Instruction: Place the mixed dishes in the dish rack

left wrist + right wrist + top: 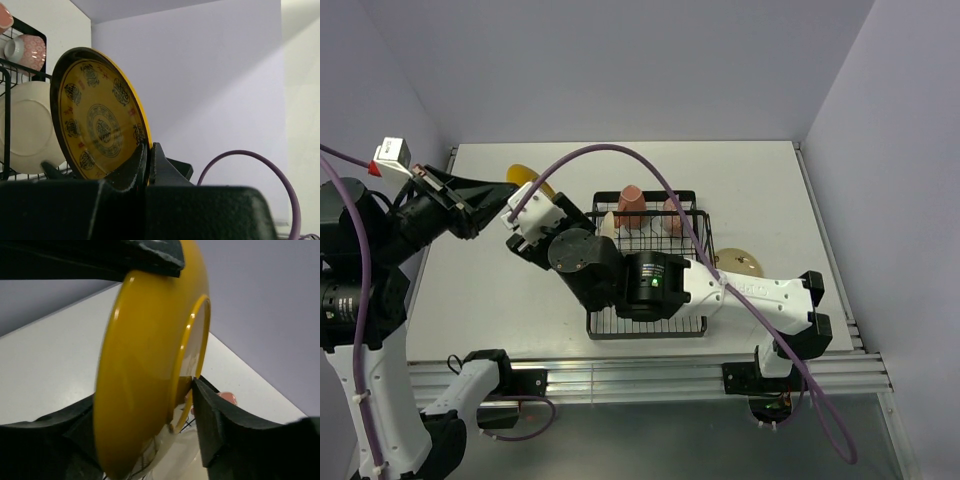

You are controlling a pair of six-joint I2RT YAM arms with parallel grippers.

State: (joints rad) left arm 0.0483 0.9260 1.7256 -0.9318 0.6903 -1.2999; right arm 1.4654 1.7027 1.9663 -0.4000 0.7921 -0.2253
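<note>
A white table (490, 290) stands enclosed by plain pale lavender walls (620, 70), an aluminium rail (640, 375) along its near edge.

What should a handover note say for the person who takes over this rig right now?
Left end effector: shut on the yellow patterned round plate, held on edge, left of the black wire dish rack.
Right end effector: jaws on both sides of the same plate; firm grip not clear.
Done, in the rack: pinkish mug, small patterned bowl, one cream round plate standing upright.
On the table right of the rack: second cream round plate.
Left to do: rack the yellow plate, then the cream plate on the table.
</note>
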